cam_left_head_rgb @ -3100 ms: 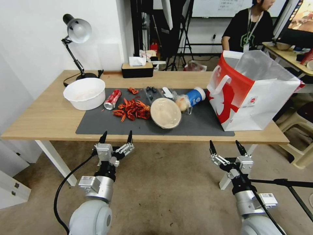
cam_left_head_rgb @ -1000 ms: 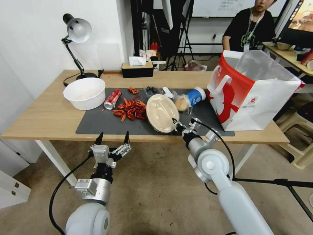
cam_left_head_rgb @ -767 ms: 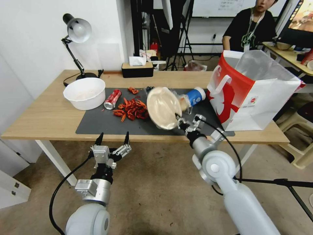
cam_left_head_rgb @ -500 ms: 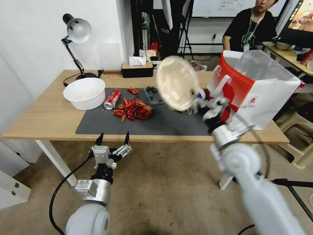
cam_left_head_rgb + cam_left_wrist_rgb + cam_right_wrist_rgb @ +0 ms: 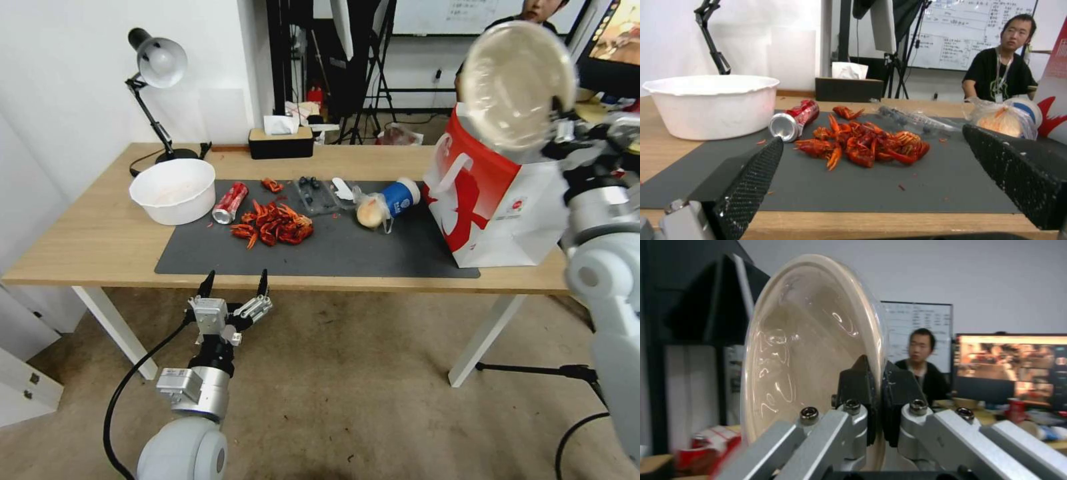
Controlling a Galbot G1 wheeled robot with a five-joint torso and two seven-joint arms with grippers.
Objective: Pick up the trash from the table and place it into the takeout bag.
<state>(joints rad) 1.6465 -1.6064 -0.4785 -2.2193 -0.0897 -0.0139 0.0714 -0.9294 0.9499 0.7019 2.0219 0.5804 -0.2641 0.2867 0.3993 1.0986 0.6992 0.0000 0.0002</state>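
My right gripper (image 5: 559,123) is shut on the rim of the round beige bowl (image 5: 517,83) and holds it on edge, high over the open top of the red and white takeout bag (image 5: 490,200). In the right wrist view, the fingers (image 5: 858,380) pinch the bowl (image 5: 809,350). On the table's (image 5: 100,240) grey mat (image 5: 333,253) lie a red soda can (image 5: 230,203), red crayfish shells (image 5: 273,225), a clear plastic tray of dark berries, a small clear food bag (image 5: 370,212) and a blue paper cup (image 5: 400,195). My left gripper (image 5: 235,283) hangs open just in front of the table's front edge, above the height of its top, its fingers (image 5: 751,173) framing the shells (image 5: 867,146).
A large white bowl (image 5: 173,190) sits at the mat's left end. A desk lamp (image 5: 157,63) and a tissue box (image 5: 281,141) stand along the far edge. A person sits behind the bag. A second desk with a monitor (image 5: 617,43) is at the far right.
My right gripper closed on the beige bowl on the mat, lifted it and swung it up and right to above the takeout bag. The left arm has stayed put.
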